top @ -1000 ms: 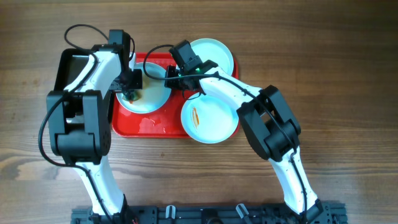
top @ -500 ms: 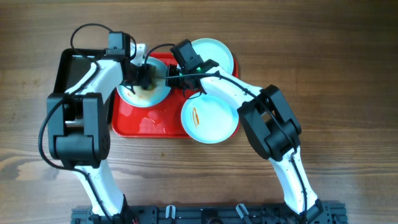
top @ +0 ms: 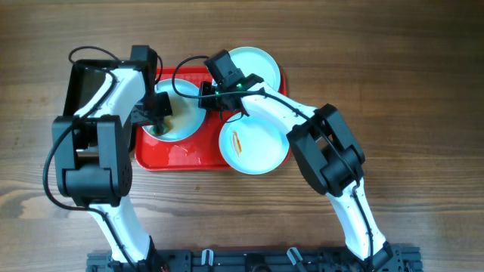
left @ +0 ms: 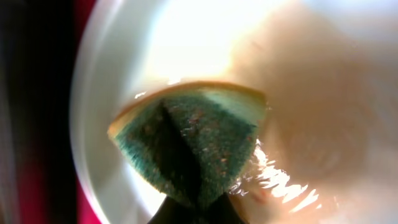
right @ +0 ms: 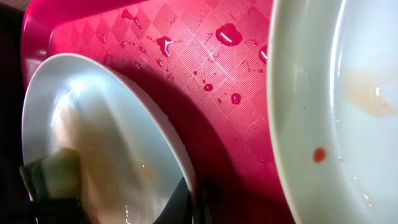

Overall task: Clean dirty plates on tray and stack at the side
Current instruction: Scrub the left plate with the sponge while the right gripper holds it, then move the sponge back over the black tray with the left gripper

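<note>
The red tray (top: 181, 155) holds a pale plate (top: 187, 119) on its left half. My left gripper (top: 160, 113) is shut on a green and yellow sponge (left: 193, 140), which is pressed onto that plate (left: 124, 68) near its left side. My right gripper (top: 209, 97) is shut on the same plate's right rim (right: 186, 180), with one finger on each side of the edge. A second plate (top: 253, 145) with an orange smear lies at the tray's front right. A third plate sits at the back right. It appears in the right wrist view (right: 336, 93) with a small red spot.
A black rectangular tray (top: 76, 91) stands just left of the red tray, under my left arm. Water drops lie on the red tray's floor (right: 205, 56). Bare wooden table surrounds both trays.
My left gripper swept the sponge up and to the right across the plate, then back to the plate's lower left. The right gripper has kept its hold on the rim.
</note>
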`<state>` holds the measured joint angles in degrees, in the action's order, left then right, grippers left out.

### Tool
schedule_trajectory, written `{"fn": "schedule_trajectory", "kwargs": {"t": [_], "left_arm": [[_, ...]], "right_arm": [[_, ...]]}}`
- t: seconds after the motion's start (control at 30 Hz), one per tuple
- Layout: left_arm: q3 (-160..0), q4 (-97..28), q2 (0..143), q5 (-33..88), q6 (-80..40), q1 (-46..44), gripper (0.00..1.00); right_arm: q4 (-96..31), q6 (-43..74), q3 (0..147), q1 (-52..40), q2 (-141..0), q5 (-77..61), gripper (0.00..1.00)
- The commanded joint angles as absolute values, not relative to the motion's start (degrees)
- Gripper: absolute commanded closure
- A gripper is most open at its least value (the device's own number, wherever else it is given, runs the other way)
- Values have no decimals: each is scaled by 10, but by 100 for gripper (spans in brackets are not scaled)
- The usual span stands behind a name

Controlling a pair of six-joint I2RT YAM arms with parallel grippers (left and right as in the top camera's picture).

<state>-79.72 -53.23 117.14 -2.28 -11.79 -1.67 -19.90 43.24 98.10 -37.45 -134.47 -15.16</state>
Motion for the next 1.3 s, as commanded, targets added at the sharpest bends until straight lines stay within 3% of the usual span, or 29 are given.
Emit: {"fn": "schedule_trajectory", "kwargs": {"t": [0.0,0.17,0.3,0.53,0.63,0.7,0.73,0.77,0.8,0.9,1.0,1.17,1.27], "left_arm": [[-762,-517,1207,182,-15,-25,96],[-761,-382,1208,173,-70,-25,96],[-762,-296,1207,36,-185,-25,96],[-997,-545,1135,0,-212,-17,96],[-1037,-611,1110,1,-212,5,96],[-1037,-647,1101,2,-200,37,96],[-1037,-662,1103,1,-197,55,96],[-1037,-672,1104,1,-197,70,96],[-1037,-679,1104,1,-197,89,96],[-1037,-681,1104,1,-197,140,96],[-1037,-686,1104,1,-197,168,96],[-1037,-695,1104,1,-163,206,96],[-1037,-697,1104,1,-157,222,96]], "right_arm": [[-204,450,979,-370,-1374,-136,96],[-204,450,979,-370,-1374,-136,96],[-206,450,979,-370,-1374,-136,96],[-204,437,979,-370,-1374,-140,95],[-203,435,979,-370,-1374,-142,81],[-196,435,979,-370,-1374,-135,62],[-195,435,979,-370,-1374,-128,62],[-194,435,979,-370,-1374,-125,64],[-195,435,979,-371,-1374,-120,77],[-200,435,979,-383,-1374,-78,94],[-249,427,1005,-383,-1374,-90,95],[-416,256,1156,-384,-1364,-103,95],[-457,225,1190,-384,-1350,-90,96]]}}
